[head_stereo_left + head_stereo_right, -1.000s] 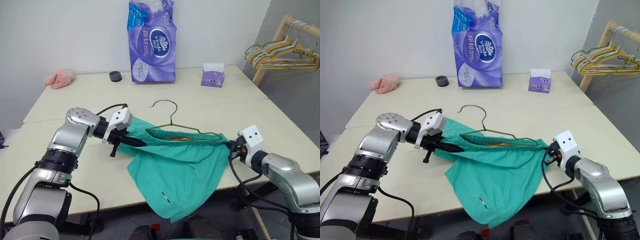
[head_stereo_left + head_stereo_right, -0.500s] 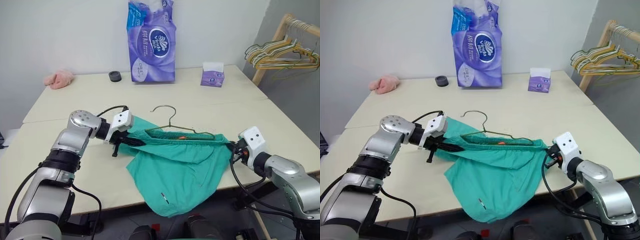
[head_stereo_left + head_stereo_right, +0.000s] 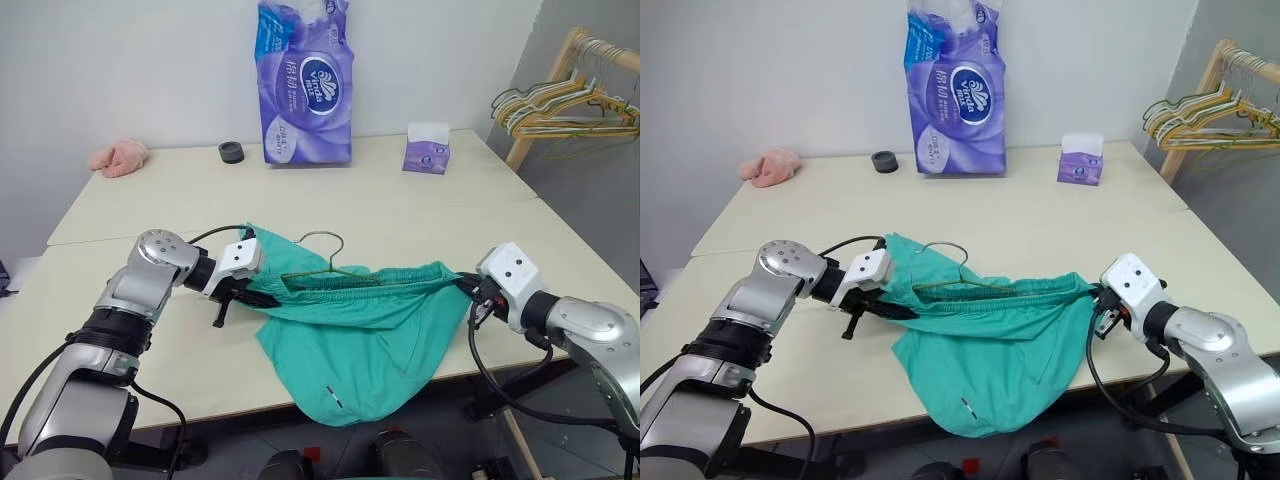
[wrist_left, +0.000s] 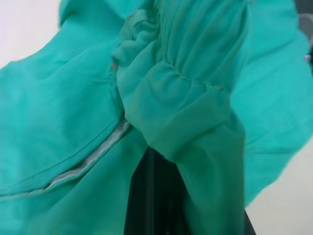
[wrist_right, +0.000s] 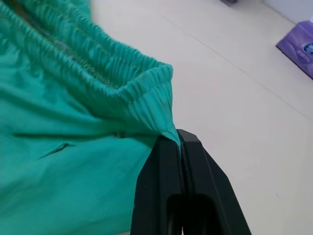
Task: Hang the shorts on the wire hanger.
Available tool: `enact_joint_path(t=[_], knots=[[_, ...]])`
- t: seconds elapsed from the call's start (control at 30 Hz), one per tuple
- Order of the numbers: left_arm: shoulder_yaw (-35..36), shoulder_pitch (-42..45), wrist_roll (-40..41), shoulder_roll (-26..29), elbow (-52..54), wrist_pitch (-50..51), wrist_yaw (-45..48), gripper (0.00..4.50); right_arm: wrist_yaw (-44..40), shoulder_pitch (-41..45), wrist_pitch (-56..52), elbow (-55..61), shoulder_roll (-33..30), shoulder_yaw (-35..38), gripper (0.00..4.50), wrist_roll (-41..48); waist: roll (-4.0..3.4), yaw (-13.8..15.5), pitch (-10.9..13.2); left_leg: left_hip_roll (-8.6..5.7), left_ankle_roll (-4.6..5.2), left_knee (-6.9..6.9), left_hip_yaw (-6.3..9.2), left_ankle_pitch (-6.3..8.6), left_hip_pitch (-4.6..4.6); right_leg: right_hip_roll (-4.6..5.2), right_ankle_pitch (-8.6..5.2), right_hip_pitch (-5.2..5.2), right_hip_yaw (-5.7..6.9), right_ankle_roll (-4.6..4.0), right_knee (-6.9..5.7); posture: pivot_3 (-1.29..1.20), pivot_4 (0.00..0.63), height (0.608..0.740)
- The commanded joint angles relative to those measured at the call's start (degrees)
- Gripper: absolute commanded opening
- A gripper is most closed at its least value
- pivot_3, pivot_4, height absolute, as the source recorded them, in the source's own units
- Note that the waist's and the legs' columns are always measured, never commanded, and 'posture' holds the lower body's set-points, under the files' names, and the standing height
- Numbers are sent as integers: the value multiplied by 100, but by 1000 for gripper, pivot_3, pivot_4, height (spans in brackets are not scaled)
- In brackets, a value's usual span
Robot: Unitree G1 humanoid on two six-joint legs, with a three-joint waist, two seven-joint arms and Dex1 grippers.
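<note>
Stretching the shorts (image 3: 355, 325) by the waistband between two clenched grippers, near the front edge of the table (image 3: 150, 200): left gripper (image 3: 252, 296) pinched on the left end of the gathered elastic, right gripper (image 5: 180, 142) nipped tight on the right corner, as seen plainly from the right wrist. Held taut across the near middle of the table, legs spilling over the near edge. Wire hanger (image 3: 322, 262) lying at the waistband opening, hook curving up at the far side of the cloth, one thin arm running right along the elastic; hard to tell how much of the wire sits inside the opening and how much rests on top. Step in hand, by the look of it: working the open waist over the hanger. Next move probably calls for keeping the band spread and drawing it farther over the wire arms, without dragging the hanger away, then letting go with the right gripper.
</note>
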State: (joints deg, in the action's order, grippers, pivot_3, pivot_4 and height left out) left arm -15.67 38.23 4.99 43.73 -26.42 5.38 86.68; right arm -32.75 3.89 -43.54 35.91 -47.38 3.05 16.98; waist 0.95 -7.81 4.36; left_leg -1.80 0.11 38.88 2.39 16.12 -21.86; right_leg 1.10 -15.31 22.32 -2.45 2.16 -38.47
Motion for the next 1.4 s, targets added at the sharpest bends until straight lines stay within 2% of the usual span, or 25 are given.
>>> enact_joint_path(t=[0.03, 0.13, 0.23, 0.4, 0.67, 0.8, 0.9, 1.23, 1.33, 1.4], knots=[[94, 165, -184, 33, -155, -138, -212, 0, -115, -48, 112, 162, -220, 242, 12, -115, 1, 1, 0, 0, 0, 0, 1, 0, 0, 0, 0, 0, 1, 0, 0, -202, 63, 740], [38, 134, -257, 19, -132, -205, -221, 0, -167, 95, 159, 217, -334, 145, 12, -186, 1, -9, 0, 0, 0, 0, -1, 0, 0, 0, 0, 0, -1, 0, 0, -203, 63, 740], [19, 106, -319, -85, 21, -208, -397, 0, -242, 660, 44, 322, -431, -179, 12, -228, -5, -20, 4, 1, 0, -1, 0, 0, 1, 0, 0, 1, -1, 0, -2, -212, 63, 740], [-28, 143, -441, -486, 352, -28, -872, 0, -570, 1944, -125, 459, -527, -1319, 12, -496, -9, -23, 6, 2, 0, -2, 2, 0, -1, -1, 0, 4, 2, -1, 0, -214, 58, 740], [-49, 53, -588, -727, 614, 1, -1214, 0, -799, 2570, -443, 546, -419, -2110, 12, -768, -9, -19, 7, 1, 0, -2, 11, 0, -10, 4, 3, 1, 7, -2, 24, -214, 56, 740], [-9, 14, -548, -769, 649, -24, -1178, 0, -985, 2528, -457, 497, -602, -2088, 12, -858, -11, -17, 8, 1, 0, -4, 13, 1, -12, 5, 3, 1, 10, -3, 29, -212, 55, 740], [24, -25, -490, -803, 700, -18, -1167, 0, -1106, 2496, -515, 547, -729, -1918, 618, -789, -11, -17, 7, 2, 0, -4, 13, 1, -13, 5, 3, 1, 10, -3, 31, -213, 53, 740], [-1, -132, -456, -859, 834, -35, -1117, 0, -1769, 2075, -1241, 1111, -1358, -729, 4041, 104, -11, -17, 7, 2, 0, -5, 15, 1, -13, 6, 3, -1, 11, -3, 33, -229, 55, 740], [-25, -153, -447, -888, 861, -70, -1069, 0, -1732, 1802, -1764, 1254, -1337, -256, 4041, 483, -10, -14, 7, 2, 0, -6, 16, 2, -14, 6, 3, -2, 14, -3, 38, -235, 57, 740], [-38, -162, -434, -910, 888, -73, -1038, 0, -1406, 1650, -2051, 1249, -1107, -235, 4041, 509, -9, -17, 6, 2, 0, -6, 15, 2, -13, 7, 3, -3, 12, -3, 38, -241, 58, 740]])
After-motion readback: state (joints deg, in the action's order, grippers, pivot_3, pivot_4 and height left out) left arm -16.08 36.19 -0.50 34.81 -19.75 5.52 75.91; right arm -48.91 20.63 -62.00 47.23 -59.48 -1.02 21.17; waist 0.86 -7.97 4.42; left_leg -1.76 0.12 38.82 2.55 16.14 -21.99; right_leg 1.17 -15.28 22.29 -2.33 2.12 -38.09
